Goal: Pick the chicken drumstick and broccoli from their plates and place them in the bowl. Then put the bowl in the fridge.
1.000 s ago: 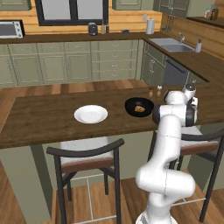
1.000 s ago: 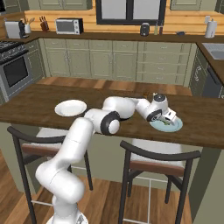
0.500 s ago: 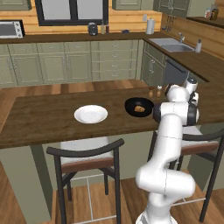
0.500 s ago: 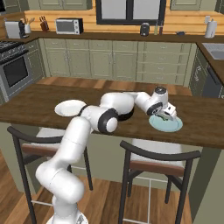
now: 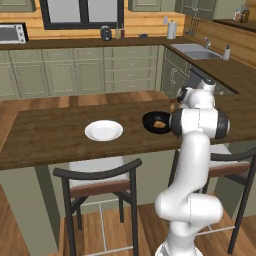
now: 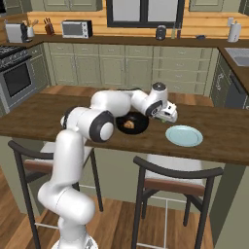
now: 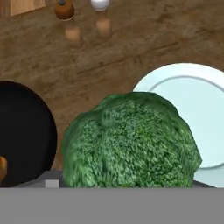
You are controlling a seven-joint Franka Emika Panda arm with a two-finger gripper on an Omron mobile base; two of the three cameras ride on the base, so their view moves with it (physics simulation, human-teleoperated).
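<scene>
Right up close to the hand, the broccoli (image 7: 131,140) looms big and green between the fingers, so the gripper (image 6: 165,116) is carrying it, jaws spread wide around the floret. It hangs above the wooden counter (image 7: 131,48), over the strip of bare wood between the bowl and a plate. From the hand's own look downward, the black bowl (image 7: 22,131) curves in at one side and the pale plate (image 7: 197,113) at the other, neither one touching the floret. In the right base view the hand sits just right of the bowl (image 6: 131,124) and just left of the light plate (image 6: 184,135) on the counter's near right part. Inside that bowl lies the chicken drumstick (image 6: 129,124), a small golden-brown piece on the black. The left base view gives the same bowl (image 5: 156,122) with the drumstick (image 5: 160,124) in it, tucked beside the arm's big white joint, and farther left on the counter a second white plate (image 5: 103,130), well apart from the bowl. Two dark stools (image 6: 172,182) stand against the near edge of the counter. Farther off, a brown shaker (image 7: 64,8) and a white one (image 7: 99,4) stand side by side on the wood.
</scene>
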